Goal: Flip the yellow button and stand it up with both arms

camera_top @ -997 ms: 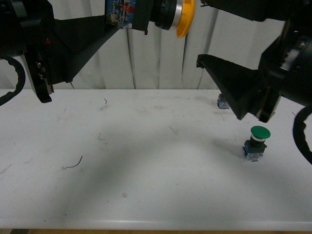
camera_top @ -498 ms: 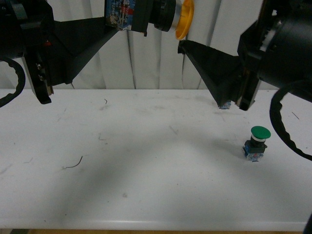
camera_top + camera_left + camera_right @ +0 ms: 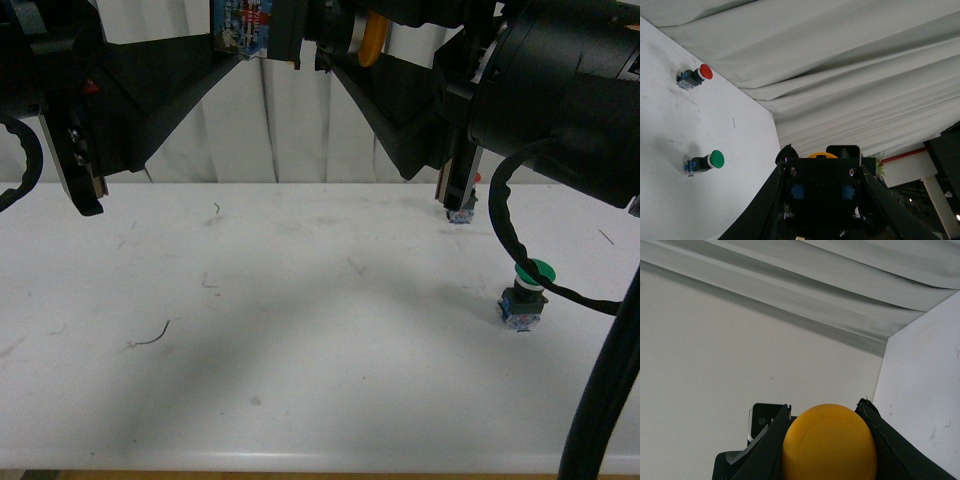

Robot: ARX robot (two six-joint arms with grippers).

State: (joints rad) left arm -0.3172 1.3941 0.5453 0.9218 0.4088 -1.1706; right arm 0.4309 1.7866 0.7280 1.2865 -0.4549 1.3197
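Observation:
The yellow button [image 3: 371, 36] hangs high above the table, lying sideways. My left gripper [image 3: 285, 35] is shut on its black-and-blue body. In the left wrist view the body [image 3: 822, 192] fills the space between the jaws, and a sliver of the yellow cap [image 3: 822, 155] shows beyond it. My right gripper [image 3: 350, 45] is shut and reaches in from the right, level with the cap. In the right wrist view the round yellow cap [image 3: 829, 442] sits between the two closed fingers [image 3: 885, 440]. I cannot tell whether they touch it.
A green-capped button [image 3: 530, 290] stands on the white table [image 3: 300, 330] at the right. A red-capped button [image 3: 459, 213] lies further back, mostly hidden by my right arm; both show in the left wrist view [image 3: 710, 160] [image 3: 695, 76]. A white curtain hangs behind.
My right arm has swung up and to the left, and its fingers are now on either side of the yellow cap. The left gripper has held the button nearly still.

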